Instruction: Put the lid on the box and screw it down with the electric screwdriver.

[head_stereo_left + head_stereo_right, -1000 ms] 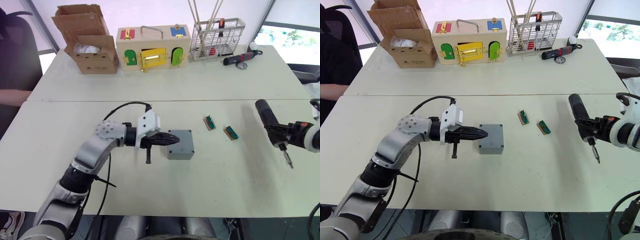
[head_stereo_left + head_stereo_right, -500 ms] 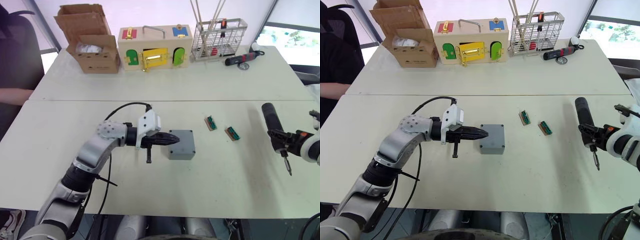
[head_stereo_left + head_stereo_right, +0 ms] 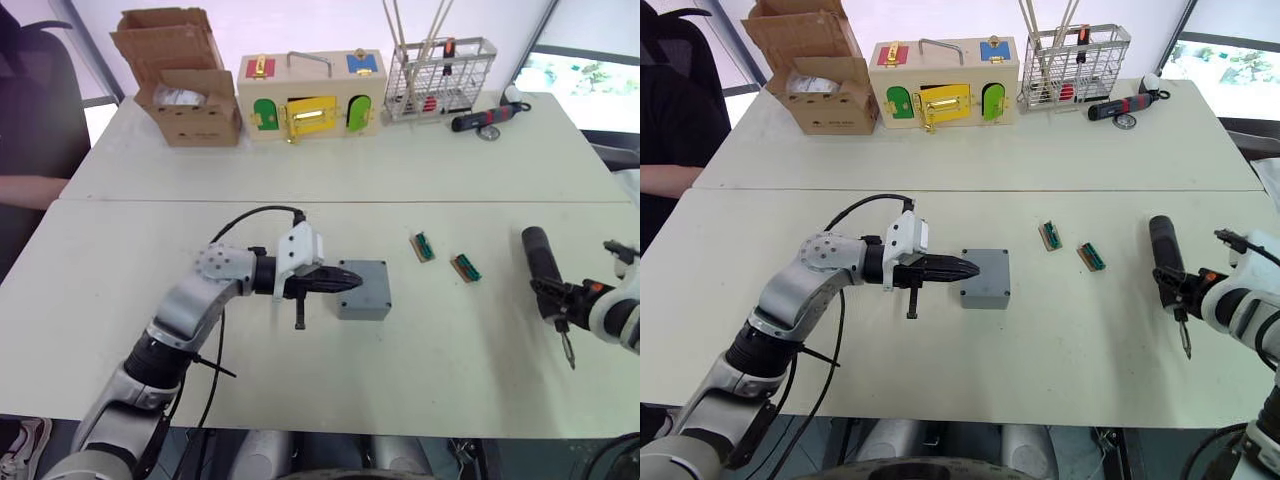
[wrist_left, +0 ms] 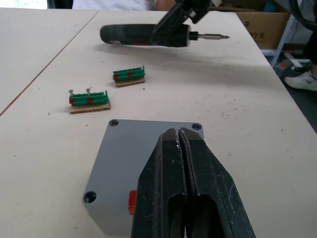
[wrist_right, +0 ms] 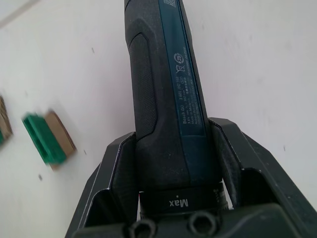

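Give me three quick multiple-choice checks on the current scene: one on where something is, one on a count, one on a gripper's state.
1. The electric screwdriver is:
A. in the wire basket
B. in the right gripper
C. on the box

2. Green terminal blocks on the table:
A. one
B. two
C. four

3. The left gripper is:
A. shut, over the lid
B. wide open
C. clamped on a block

Answers:
1 B, its fingers clamp the barrel.
2 B, one and another lie right of the box.
3 A, its fingers meet.

Silver-grey arm, looping black cable, black tool (image 3: 345, 280)
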`<state>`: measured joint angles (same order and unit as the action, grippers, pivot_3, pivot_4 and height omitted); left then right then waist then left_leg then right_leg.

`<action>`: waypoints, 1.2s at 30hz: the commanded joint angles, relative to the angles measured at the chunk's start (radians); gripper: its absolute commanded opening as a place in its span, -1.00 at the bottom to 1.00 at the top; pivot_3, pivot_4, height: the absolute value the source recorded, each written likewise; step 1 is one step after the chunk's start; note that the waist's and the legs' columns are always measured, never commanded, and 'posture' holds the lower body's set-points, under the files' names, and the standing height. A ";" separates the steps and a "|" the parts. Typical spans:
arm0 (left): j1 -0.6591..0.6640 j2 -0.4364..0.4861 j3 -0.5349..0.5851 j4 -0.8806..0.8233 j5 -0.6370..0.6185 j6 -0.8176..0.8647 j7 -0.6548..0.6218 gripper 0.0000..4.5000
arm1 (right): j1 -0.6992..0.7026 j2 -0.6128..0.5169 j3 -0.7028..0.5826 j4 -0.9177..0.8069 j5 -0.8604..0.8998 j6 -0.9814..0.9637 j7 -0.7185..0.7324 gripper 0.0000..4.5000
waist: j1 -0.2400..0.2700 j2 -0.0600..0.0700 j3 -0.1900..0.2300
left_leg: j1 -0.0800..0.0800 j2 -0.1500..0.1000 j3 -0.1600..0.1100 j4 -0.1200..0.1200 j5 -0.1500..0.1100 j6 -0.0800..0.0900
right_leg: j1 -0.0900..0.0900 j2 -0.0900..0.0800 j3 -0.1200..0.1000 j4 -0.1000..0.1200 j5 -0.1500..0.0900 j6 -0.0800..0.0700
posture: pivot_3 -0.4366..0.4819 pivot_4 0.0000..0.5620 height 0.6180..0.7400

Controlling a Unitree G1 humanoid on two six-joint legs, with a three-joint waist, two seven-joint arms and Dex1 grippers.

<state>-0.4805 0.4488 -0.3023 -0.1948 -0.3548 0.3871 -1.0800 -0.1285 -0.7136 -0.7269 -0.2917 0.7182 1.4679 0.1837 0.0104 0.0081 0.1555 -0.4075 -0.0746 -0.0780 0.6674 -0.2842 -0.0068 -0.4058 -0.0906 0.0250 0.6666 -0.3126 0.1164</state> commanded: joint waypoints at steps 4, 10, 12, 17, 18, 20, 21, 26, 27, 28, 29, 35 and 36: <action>-0.006 -0.010 -0.005 -0.011 0.012 -0.015 0.007 -1.00 | 0.070 -0.059 0.091 -0.049 -0.055 -0.077 0.063 0.08 | -0.001 0.000 0.000 | 0.000 0.000 0.000 0.000 0.000 0.001 | 0.001 0.000 0.000 0.000 0.000 0.000 | -0.05 -0.47 1.00; -0.013 -0.021 -0.022 0.042 0.054 -0.050 0.007 -1.00 | 0.046 -0.209 0.204 -0.010 -0.062 -0.065 0.171 0.88 | 0.000 0.000 0.000 | 0.001 0.000 0.000 0.001 -0.002 0.004 | 0.002 0.000 0.000 0.000 0.000 0.000 | -0.05 -0.47 1.00; -0.015 -0.029 -0.024 0.050 0.054 -0.057 0.005 -1.00 | -0.003 -0.292 0.247 0.046 -0.046 -0.036 0.243 0.99 | 0.000 0.000 0.000 | 0.001 0.000 0.000 0.001 -0.002 0.004 | 0.002 0.001 0.000 0.000 0.000 0.000 | -0.05 -0.47 1.00; -0.023 -0.044 -0.024 0.062 0.059 -0.071 0.005 -1.00 | -0.145 -0.501 0.440 0.239 -0.020 -0.001 0.458 0.99 | 0.001 0.000 0.000 | 0.001 0.000 0.000 0.001 -0.003 0.005 | 0.002 0.001 -0.001 -0.001 0.000 0.000 | -0.05 -0.47 1.00; -0.023 -0.047 -0.024 0.060 0.060 -0.072 0.008 -1.00 | -0.179 -0.526 0.492 0.280 -0.024 -0.002 0.495 0.99 | 0.000 -0.001 0.000 | 0.001 0.000 -0.001 0.000 -0.003 0.004 | 0.002 0.001 -0.001 -0.001 0.000 0.000 | -0.05 -0.47 1.00; -0.024 -0.050 -0.024 0.057 0.061 -0.071 0.011 -1.00 | -0.224 -0.553 0.561 0.331 -0.035 -0.012 0.545 0.99 | 0.001 -0.001 0.000 | 0.001 0.000 -0.001 0.001 -0.003 0.005 | 0.002 0.001 -0.001 -0.001 0.000 0.000 | -0.05 -0.47 1.00; -0.021 -0.050 -0.023 0.052 0.062 -0.070 0.015 -1.00 | -0.256 -0.560 0.607 0.362 -0.046 -0.017 0.569 0.99 | 0.001 -0.001 0.000 | 0.001 0.000 -0.001 0.001 -0.003 0.005 | 0.002 0.000 -0.001 -0.001 0.000 0.000 | -0.05 -0.47 1.00; 0.009 -0.038 -0.014 0.013 0.060 -0.054 0.038 -1.00 | -0.427 -0.570 0.848 0.502 -0.124 -0.033 0.695 0.99 | -0.001 -0.001 0.000 | 0.001 0.000 0.000 0.000 -0.002 0.004 | 0.001 0.000 -0.001 -0.001 0.000 0.000 | -0.05 -0.47 1.00; 0.013 -0.036 -0.012 0.008 0.059 -0.051 0.042 -1.00 | -0.455 -0.564 0.882 0.523 -0.138 -0.030 0.712 0.99 | 0.000 -0.001 0.000 | 0.001 0.000 0.000 0.000 -0.002 0.003 | 0.001 0.000 -0.001 -0.001 0.000 0.000 | -0.05 -0.47 1.00; 0.015 -0.034 -0.012 0.005 0.058 -0.050 0.045 -1.00 | -0.478 -0.559 0.909 0.542 -0.151 -0.031 0.728 0.99 | 0.000 -0.001 0.000 | 0.001 0.000 0.000 0.000 -0.001 0.002 | 0.001 0.000 -0.001 -0.001 0.000 0.000 | -0.05 -0.47 1.00; 0.019 -0.034 -0.012 0.001 0.058 -0.047 0.051 -1.00 | -0.498 -0.552 0.950 0.560 -0.176 -0.046 0.746 0.99 | 0.001 -0.001 0.000 | 0.001 0.000 0.000 0.000 -0.001 0.002 | 0.001 0.000 -0.001 -0.001 0.000 0.000 | -0.05 -0.47 1.00; 0.019 -0.039 -0.014 -0.016 0.055 -0.032 0.075 -1.00 | -0.587 -0.524 1.161 0.650 -0.327 -0.153 0.868 0.66 | 0.001 -0.005 -0.001 | 0.000 0.000 0.000 0.001 0.000 0.000 | 0.001 -0.001 -0.001 -0.002 0.000 0.000 | -0.05 -0.47 1.00; 0.021 -0.037 -0.013 -0.018 0.055 -0.032 0.076 -1.00 | -0.598 -0.524 1.190 0.665 -0.355 -0.177 0.893 0.51 | 0.001 -0.005 -0.001 | 0.000 0.000 -0.001 0.001 0.000 0.000 | 0.001 -0.001 -0.001 -0.002 0.000 0.000 | -0.05 -0.47 1.00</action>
<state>-0.4590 0.4098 -0.3317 -0.1734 -0.2924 0.3545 -1.0101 -0.7237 -1.2452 0.4087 0.3432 0.4143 1.3284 1.0457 0.0114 0.0030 0.1546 -0.4070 -0.0744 -0.0786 0.6683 -0.2843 -0.0070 -0.4047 -0.0914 0.0242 0.6647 -0.3125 0.1162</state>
